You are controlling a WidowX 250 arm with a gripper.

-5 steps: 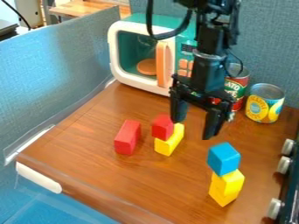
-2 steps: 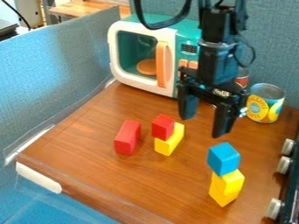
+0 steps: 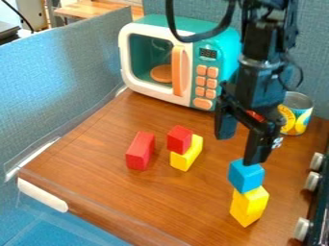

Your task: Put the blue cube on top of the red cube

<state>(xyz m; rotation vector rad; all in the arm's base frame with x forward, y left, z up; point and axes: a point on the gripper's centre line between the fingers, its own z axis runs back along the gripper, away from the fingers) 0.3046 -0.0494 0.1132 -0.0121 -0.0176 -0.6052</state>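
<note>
We see one black gripper [image 3: 241, 148] above a brown wooden work surface [image 3: 193, 206], its two fingers spread wide apart, with nothing held between them. One fingertip overlaps the top of the one blue cube [image 3: 246, 178] in our view; we cannot tell whether they touch. The blue cube sits on a yellow block [image 3: 247, 205] at the lower right. Nearer the middle, the one red cube [image 3: 179, 139] rests on another yellow block [image 3: 187, 156], and just left of that pair is one longer red block [image 3: 141, 151].

For print, we find a small display [image 3: 208, 53] with digits on a teal and white toy microwave [image 3: 167, 96] at the back, and a yellow and blue label [image 3: 298, 117] on a metal can [image 3: 297, 99] behind the gripper, partly hidden. We count seven orange buttons [image 3: 210, 83] and one orange handle [image 3: 177, 70] on the microwave, plus three pale knobs [image 3: 313, 181] along the right edge.
</note>
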